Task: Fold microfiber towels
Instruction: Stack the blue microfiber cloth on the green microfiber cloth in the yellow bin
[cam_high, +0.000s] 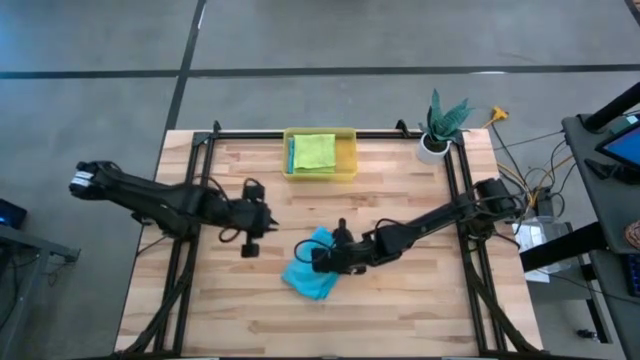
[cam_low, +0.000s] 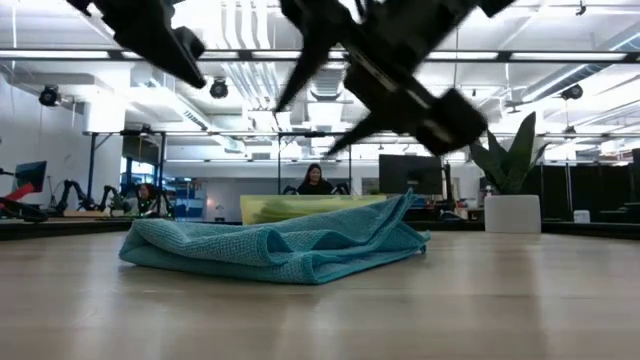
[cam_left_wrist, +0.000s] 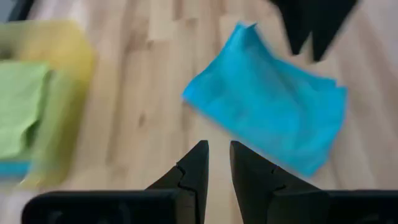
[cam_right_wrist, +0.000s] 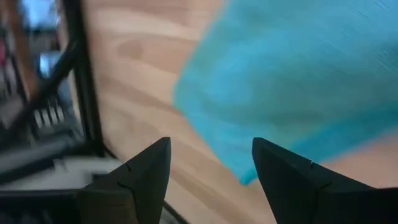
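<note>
A teal microfiber towel (cam_high: 306, 272) (cam_low: 280, 245) lies loosely folded on the wooden table near its middle, with one corner (cam_low: 405, 203) standing up. My right gripper (cam_high: 320, 257) (cam_right_wrist: 211, 163) hovers open just above the towel's right part, and its fingers (cam_low: 325, 150) are clear of the cloth. My left gripper (cam_high: 250, 246) (cam_left_wrist: 219, 160) hangs to the towel's left, above bare table. Its fingers stand a narrow gap apart with nothing between them. A lime green towel (cam_high: 316, 151) (cam_left_wrist: 18, 102) lies in the yellow bin (cam_high: 350, 160).
The yellow bin (cam_left_wrist: 71, 68) stands at the table's far edge, and a strip of teal cloth (cam_high: 291, 155) shows beside the lime towel in it. A potted plant (cam_high: 440, 125) stands at the far right corner. Black frame rails (cam_high: 190, 250) run along both sides. A person sits in the room beyond the table.
</note>
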